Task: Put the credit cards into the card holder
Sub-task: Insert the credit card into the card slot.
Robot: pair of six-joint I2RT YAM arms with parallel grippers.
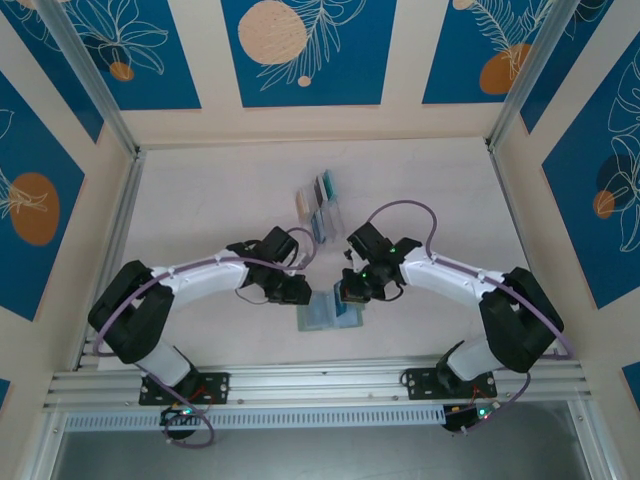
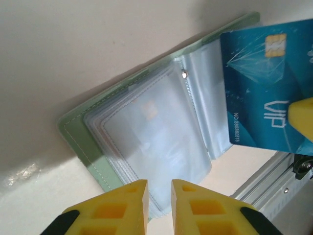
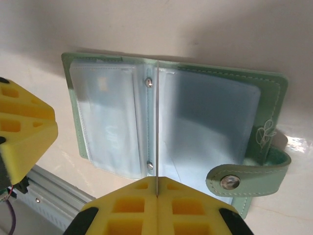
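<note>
Card holder open between two claws.
The left claw [image 2: 159, 190] is open just a crack and holds nothing. The green card holder [image 3: 275, 107] lies open on the table [image 1: 200, 200]. The right claw [image 3: 156, 188] pinches a blue card [image 2: 259, 88] above its middle fold.

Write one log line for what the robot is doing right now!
right gripper: shut on blue card | left gripper: slightly open, empty | card holder: lying open, card not yet in a pocket
</note>
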